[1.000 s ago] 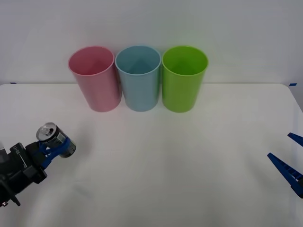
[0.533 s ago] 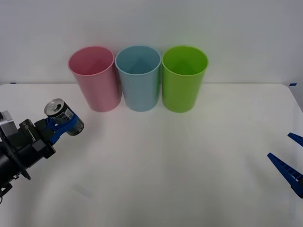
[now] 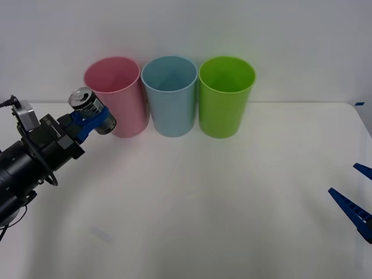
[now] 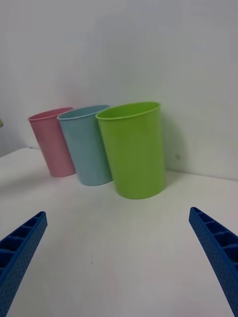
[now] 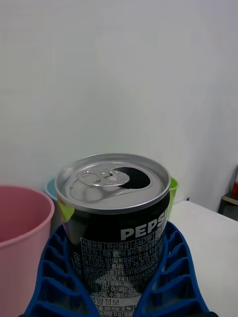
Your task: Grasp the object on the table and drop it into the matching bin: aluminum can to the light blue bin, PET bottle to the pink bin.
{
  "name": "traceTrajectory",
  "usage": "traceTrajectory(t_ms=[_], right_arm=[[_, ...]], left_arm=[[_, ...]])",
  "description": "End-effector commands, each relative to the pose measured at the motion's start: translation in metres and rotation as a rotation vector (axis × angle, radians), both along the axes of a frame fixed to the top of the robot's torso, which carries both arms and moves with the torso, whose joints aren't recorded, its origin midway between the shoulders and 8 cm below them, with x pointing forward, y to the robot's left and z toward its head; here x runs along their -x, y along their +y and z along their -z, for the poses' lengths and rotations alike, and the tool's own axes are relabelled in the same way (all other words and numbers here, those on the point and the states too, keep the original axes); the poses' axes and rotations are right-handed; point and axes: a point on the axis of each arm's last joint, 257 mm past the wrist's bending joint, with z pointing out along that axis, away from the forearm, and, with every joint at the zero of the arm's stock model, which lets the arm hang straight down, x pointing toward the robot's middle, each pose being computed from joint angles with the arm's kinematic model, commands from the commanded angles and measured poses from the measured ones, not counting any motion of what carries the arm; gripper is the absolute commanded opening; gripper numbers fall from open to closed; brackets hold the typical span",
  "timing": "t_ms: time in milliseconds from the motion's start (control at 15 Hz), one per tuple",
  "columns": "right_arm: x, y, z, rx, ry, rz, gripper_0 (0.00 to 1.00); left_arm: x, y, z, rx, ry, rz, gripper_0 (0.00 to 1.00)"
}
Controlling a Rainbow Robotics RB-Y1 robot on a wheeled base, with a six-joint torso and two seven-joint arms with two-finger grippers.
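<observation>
- Can (image 3: 91,109) sits clenched in the left claw (image 3: 87,121), lifted off the bench (image 3: 221,197) beside the pink bin (image 3: 116,96).
- Carry it past the pink rim, centre over the light blue bin (image 3: 170,96), then release.
- Right claw (image 3: 356,197) waits spread wide at the bench's right edge.

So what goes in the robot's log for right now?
left pincer: holds Pepsi can, lifted | beside pink bin | right pincer: open, idle
</observation>
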Motion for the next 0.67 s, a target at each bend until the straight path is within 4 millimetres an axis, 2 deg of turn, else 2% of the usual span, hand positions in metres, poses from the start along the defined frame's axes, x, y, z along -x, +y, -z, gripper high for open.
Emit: traceTrajectory(t_ms=[67, 267, 667], right_arm=[[0.000, 0.000, 0.000, 0.000, 0.000, 0.000, 1.00], [0.000, 0.000, 0.000, 0.000, 0.000, 0.000, 1.00], [0.000, 0.000, 0.000, 0.000, 0.000, 0.000, 1.00]], left_arm=[[-0.018, -0.015, -0.017, 0.003, -0.017, -0.009, 0.00], [-0.035, -0.034, -0.033, 0.004, -0.026, -0.010, 0.00], [-0.062, -0.057, -0.066, 0.034, -0.044, -0.045, 0.00]])
